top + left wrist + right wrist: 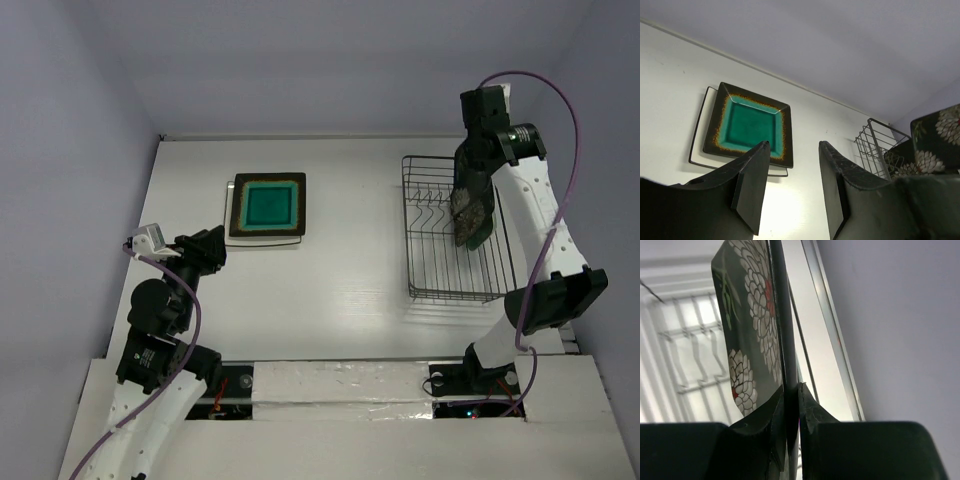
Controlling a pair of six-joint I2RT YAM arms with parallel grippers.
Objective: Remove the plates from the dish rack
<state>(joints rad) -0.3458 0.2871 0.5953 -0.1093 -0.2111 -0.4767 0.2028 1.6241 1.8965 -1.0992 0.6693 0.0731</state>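
Task state, mid-unload. Two plates are already out: the teal-centred plate lies flat on the white plate, stacked on the table left of the dish rack and well apart from it. The flowered plate is the one in hand. My right gripper is pinched tight on its upper edge, pads on both faces, as the right wrist view shows. It hangs at the rack's right side, and I cannot tell whether its lower edge has cleared the prongs. No fourth plate can be made out with certainty; a greenish sliver behind the flowered one may be it.

Orientation: the flowered plate stands on edge, near upright, with its patterned face turned towards the rack's interior and my left arm. Being square it has no real long axis. Its plane runs roughly far-to-near, along the rack's length.

My left gripper waits near the stack, jaws parted and holding nothing.
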